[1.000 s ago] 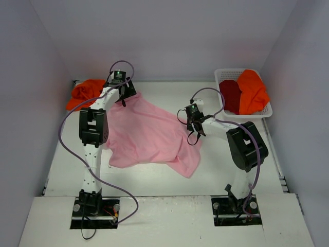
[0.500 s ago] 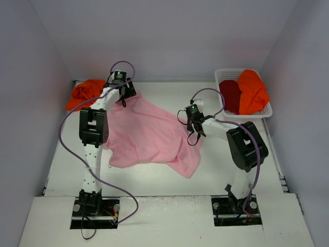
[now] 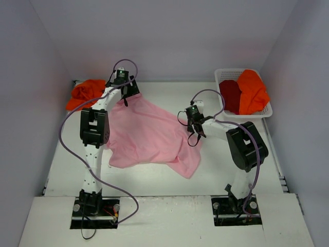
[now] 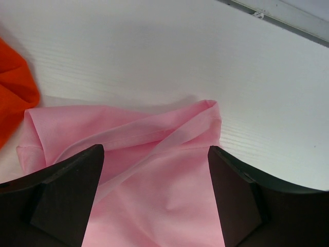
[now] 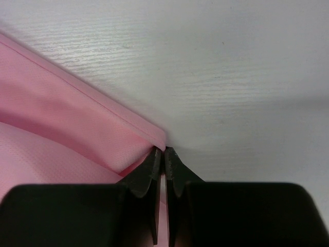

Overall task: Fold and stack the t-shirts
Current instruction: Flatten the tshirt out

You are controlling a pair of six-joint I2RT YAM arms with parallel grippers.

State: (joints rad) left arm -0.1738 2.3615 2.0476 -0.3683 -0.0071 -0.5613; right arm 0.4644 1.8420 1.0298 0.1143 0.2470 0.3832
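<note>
A light pink t-shirt (image 3: 149,134) lies spread and rumpled across the middle of the table. My left gripper (image 3: 126,98) hovers open over its far left corner, and in the left wrist view the pink t-shirt (image 4: 154,195) fills the wide gap of the left gripper (image 4: 155,152). My right gripper (image 3: 198,135) is shut on the shirt's right edge; in the right wrist view the right gripper (image 5: 165,150) pinches a hemmed fold of the pink t-shirt (image 5: 61,123). An orange t-shirt (image 3: 85,92) lies bunched at the far left, with its edge (image 4: 13,87) in the left wrist view.
A white latticed basket (image 3: 226,74) stands at the far right, holding a dark red t-shirt (image 3: 230,96) and another orange t-shirt (image 3: 252,91). Grey walls close in the table on three sides. Purple cables loop off both arms.
My left gripper has edged slightly toward the back of the table over the shirt's corner. The right gripper and the cloth it holds have hardly moved.
</note>
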